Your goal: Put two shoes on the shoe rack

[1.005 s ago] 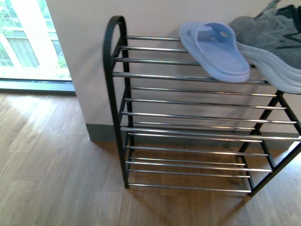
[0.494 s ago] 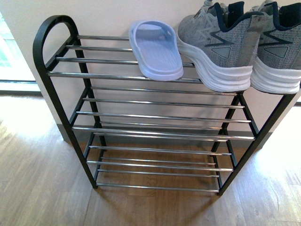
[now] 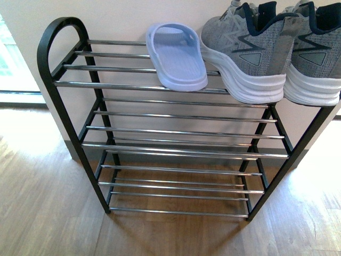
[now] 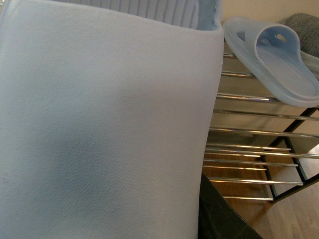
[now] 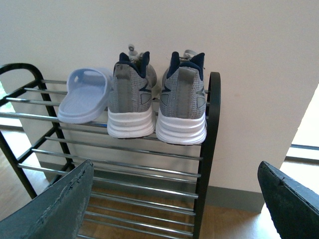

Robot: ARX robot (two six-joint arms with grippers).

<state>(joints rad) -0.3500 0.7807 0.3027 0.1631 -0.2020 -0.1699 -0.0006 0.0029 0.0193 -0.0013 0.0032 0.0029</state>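
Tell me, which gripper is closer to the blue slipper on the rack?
Left, probably: the slipper looms close in its wrist view. The right gripper, open, stands farther back, facing the sneakers' heels beside the slipper.

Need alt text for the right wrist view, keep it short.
Two grey sneakers stand heels-out, side by side, on the top tier of a black shoe rack, with a pale blue slide sandal beside them. The open right tool frames the foreground.

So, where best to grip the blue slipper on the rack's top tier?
Probably its heel end, from the rack's open front: the slipper lies flat, toe toward the wall, heel jutting over the front rod, leaving room above and below.
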